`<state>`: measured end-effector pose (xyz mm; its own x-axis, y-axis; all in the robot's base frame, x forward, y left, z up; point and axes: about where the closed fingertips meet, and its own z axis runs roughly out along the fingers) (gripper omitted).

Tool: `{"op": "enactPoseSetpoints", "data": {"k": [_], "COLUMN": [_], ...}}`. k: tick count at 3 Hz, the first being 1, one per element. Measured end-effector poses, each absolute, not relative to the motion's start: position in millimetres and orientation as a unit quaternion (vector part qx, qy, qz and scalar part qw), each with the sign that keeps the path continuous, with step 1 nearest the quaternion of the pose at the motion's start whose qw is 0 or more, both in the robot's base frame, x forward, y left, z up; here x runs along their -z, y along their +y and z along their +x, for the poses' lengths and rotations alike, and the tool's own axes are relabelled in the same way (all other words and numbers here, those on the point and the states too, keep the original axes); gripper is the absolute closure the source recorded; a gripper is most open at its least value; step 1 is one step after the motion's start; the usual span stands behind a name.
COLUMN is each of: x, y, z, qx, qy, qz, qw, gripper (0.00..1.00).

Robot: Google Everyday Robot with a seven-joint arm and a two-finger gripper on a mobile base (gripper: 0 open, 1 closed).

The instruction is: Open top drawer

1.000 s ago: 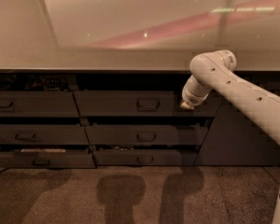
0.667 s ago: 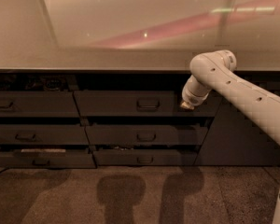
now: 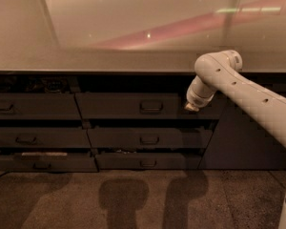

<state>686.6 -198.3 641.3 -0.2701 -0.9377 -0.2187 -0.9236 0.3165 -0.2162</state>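
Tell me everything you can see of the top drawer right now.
The top drawer is a wide, flat, dark grey front, matte-looking, right under the countertop edge, with a dark gap above it. One small rectangular loop handle sits at its centre. It is level, above two narrower fronts in its bank. The end effector is before its right end, clear of the handle; contact with the front is unclear. No inner tray shows.

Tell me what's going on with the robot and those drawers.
The robot's single arm reaches in from the right to the dark drawers under the counter. Its gripper is at the right end of the top drawer, right of the loop handle, not on it. Whether it is open yet is unclear.
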Motion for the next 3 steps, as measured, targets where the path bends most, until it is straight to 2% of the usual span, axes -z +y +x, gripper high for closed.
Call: {"op": "enactPoseSetpoints", "data": {"k": [3], "x": [-656.8], "y": [-202.9], "z": [690.0], "qx": [0.033], "qy": [0.794], "qz": [-0.585], "qw": [0.162], "gripper": [1.00]}}
